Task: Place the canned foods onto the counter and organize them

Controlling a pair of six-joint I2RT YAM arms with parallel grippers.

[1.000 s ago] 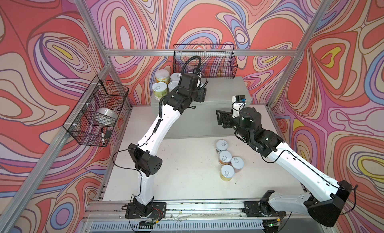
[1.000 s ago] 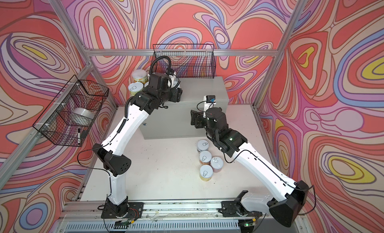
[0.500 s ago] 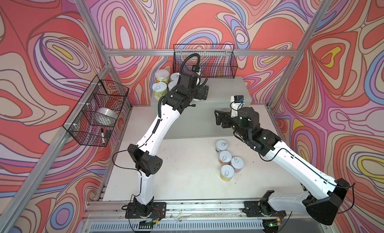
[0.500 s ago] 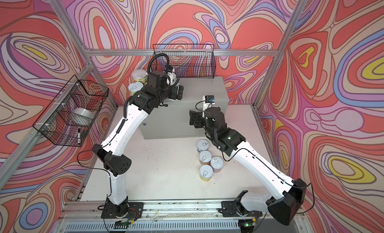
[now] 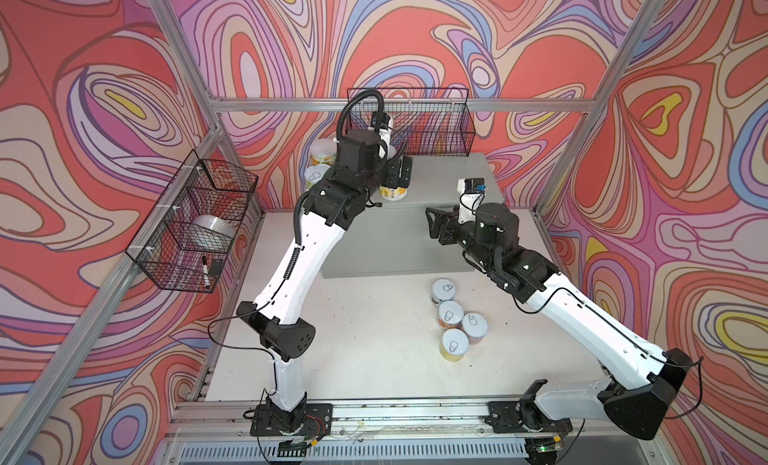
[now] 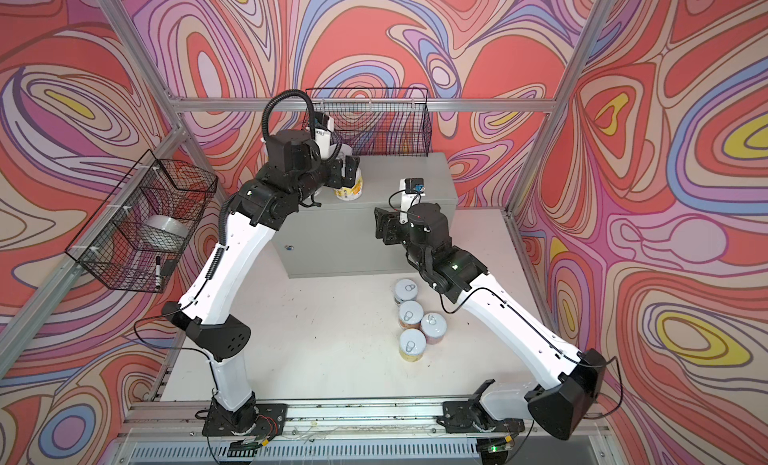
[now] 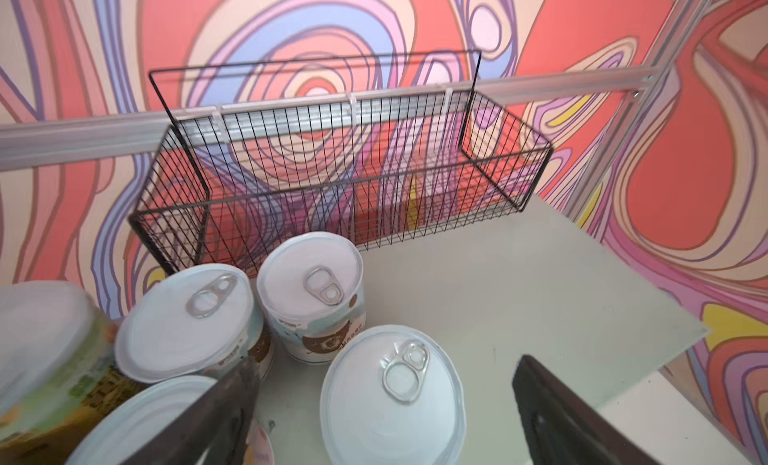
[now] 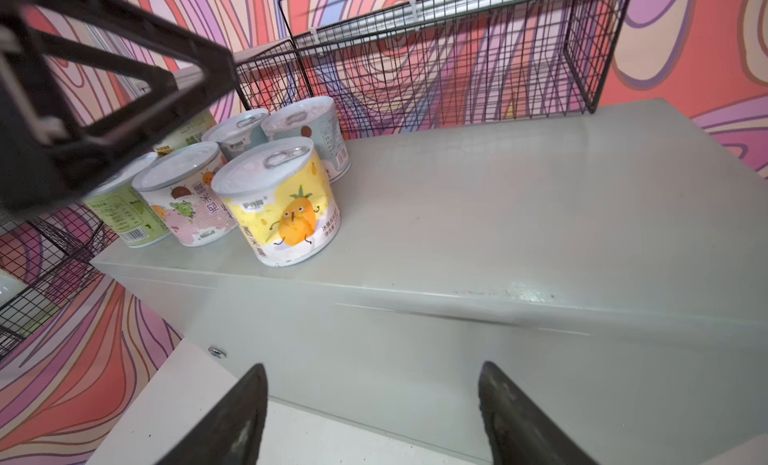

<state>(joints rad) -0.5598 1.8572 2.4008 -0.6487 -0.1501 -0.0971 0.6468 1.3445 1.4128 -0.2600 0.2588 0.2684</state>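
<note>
top views, change: a second ago the left fingers [image 5: 399,173] were closed on the yellow pineapple can [image 5: 392,191]. now they stand wide apart and hold nothing, and the can stands upright by itself on the grey cabinet [image 5: 432,172].
right side, change: the right fingers [image 5: 436,225] have shifted a little left and farther in. the four cans [image 5: 454,345] on the white table [image 5: 365,317] have not moved.
left fingers: spread, one on each side of the yellow pineapple can's lid in the left wrist view, with a gap showing beside it.
right fingers: parted with nothing between them, hanging before the grey cabinet's near face, above the white table.
on the cabinet: six cans [image 8: 187,197] count out in the right wrist view, bunched at the left end of the top. one is partly hidden behind the left fingers.
on the table: the four cans stand upright in a tight cluster right of centre, near the cabinet's front.
wire baskets: two. the far basket [image 5: 436,122] hangs on the far wall just over the cabinet's far edge, and the left basket [image 5: 191,230] hangs on the left wall.
left basket holds: one silver-grey roll [image 5: 214,230] and one black marker [image 5: 205,272].
in the way: the left arm [image 5: 307,251] covers most of the six cans in both top views.
</note>
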